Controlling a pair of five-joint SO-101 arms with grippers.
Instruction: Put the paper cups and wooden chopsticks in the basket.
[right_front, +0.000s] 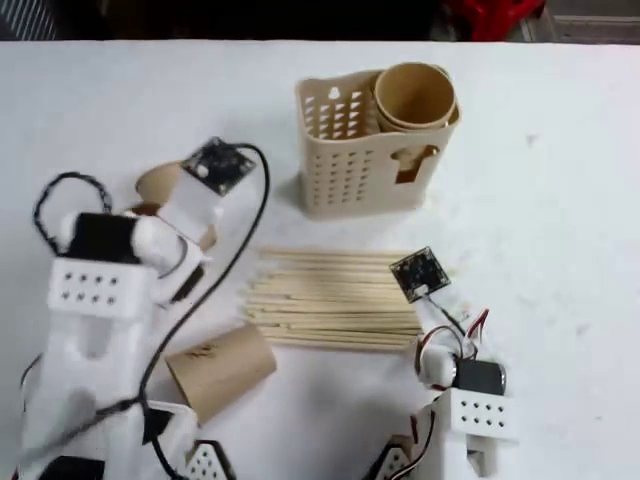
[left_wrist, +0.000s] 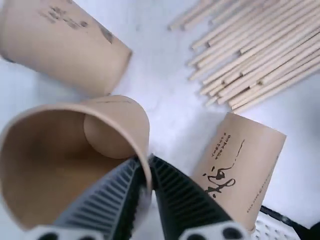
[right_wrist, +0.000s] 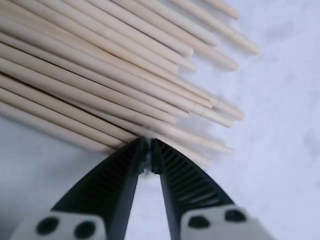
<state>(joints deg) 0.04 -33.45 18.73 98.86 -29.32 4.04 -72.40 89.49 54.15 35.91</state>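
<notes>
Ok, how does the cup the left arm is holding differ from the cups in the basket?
The held cup is tipped sideways, its rim pinched by the left fingers and bent out of round; the cups in the basket stand upright, nested, rims round. Both are brown paper.

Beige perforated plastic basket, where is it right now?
In the high view the beige basket stands at the far middle of the white table, just beyond the wooden chopsticks, with stacked brown paper cups in its right end.
</notes>
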